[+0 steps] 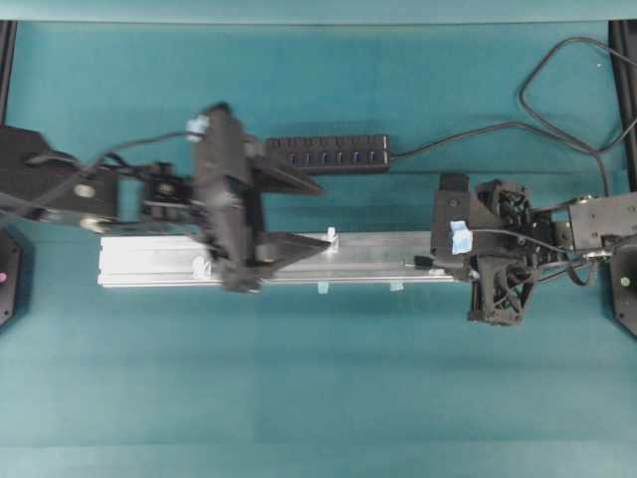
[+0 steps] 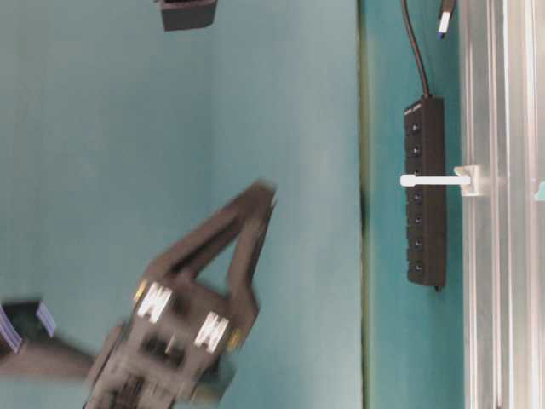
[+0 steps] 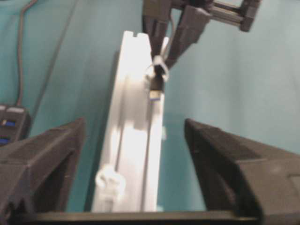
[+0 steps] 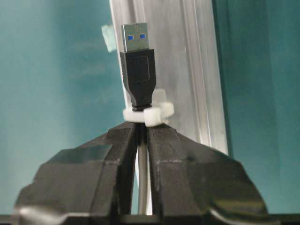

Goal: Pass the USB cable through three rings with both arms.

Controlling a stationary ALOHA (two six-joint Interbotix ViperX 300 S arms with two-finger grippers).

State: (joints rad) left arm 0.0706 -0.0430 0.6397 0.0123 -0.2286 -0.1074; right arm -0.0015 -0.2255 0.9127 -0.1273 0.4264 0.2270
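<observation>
1. Overhead view: silver rail [image 1: 299, 257] lies lengthwise across the teal table [image 1: 318, 378]; black hub [image 1: 328, 153] sits behind it, apart; left gripper [image 1: 320, 211] hangs over the rail's left half, fingers spread wide, nothing between them; right gripper [image 1: 436, 263] sits at the rail's right end, a pale blue tape patch [image 1: 460, 237] on it; the USB cable [image 1: 557, 100] loops in the far right corner and runs to the hub; a small white ring [image 1: 331, 238] stands on the rail near the left gripper's tips.
2. Table-level view: picture turned sideways; one ring [image 2: 434, 180] projects from the rail [image 2: 502, 256]; hub [image 2: 426, 192] beside it; blurred gripper [image 2: 264, 200] well clear of the rail.
3. Left wrist view: fingers [image 3: 42, 159] wide open, empty; rail [image 3: 133, 140] runs away between them; nearest ring [image 3: 108, 179] unthreaded; at the far ring [image 3: 157, 65] the plug [image 3: 157, 89] pokes through, right gripper [image 3: 165, 54] behind it.
4. Right wrist view: fingers [image 4: 168, 150] closed on the cable [image 4: 143, 183] just below the ring [image 4: 150, 112]; plug [image 4: 138, 70] upright, body through the ring, silver tip above.
</observation>
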